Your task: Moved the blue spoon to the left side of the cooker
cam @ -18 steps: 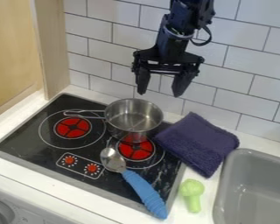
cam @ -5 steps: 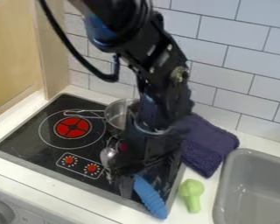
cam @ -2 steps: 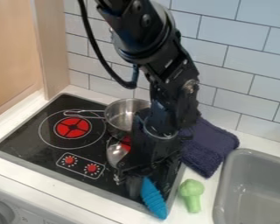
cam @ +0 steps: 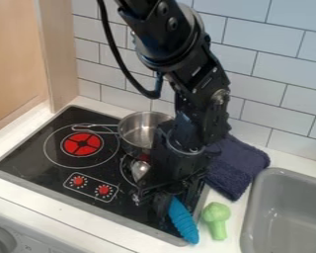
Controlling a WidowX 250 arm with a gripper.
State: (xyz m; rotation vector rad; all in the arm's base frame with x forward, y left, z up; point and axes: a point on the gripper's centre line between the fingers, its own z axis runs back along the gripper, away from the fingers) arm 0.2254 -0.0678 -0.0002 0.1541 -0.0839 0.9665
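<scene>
Logged cooker's point(cam: 28, 153) left burner point(cam: 81, 144) first, judged part of the drop area. Noted pan handle point(cam: 93, 129) sticking out leftward behind it, likely to crowd anything laid too far back. Tagged knobs point(cam: 104, 189) near the front, looking low enough to pass over. Saw saucepan point(cam: 138, 129) upright at the back, partly behind the arm. Located blue spoon point(cam: 183, 220) slantwise on the cooker's right part, with metal bowl near the pan and handle end at the front edge, so judged task unfinished. Found gripper point(cam: 166, 197) pointing down at the spoon's middle, likely for balance during a carry. Could not tell spread from pinched. Judged a slight lift useful before going left, to avoid scraping or knocking the pan. Noted folded purple towel point(cam: 236, 165) by the cooker's right edge, green toy point(cam: 216, 215) just right of the spoon handle, then sink point(cam: 279, 237); guessed all three out of the leftward path.
</scene>
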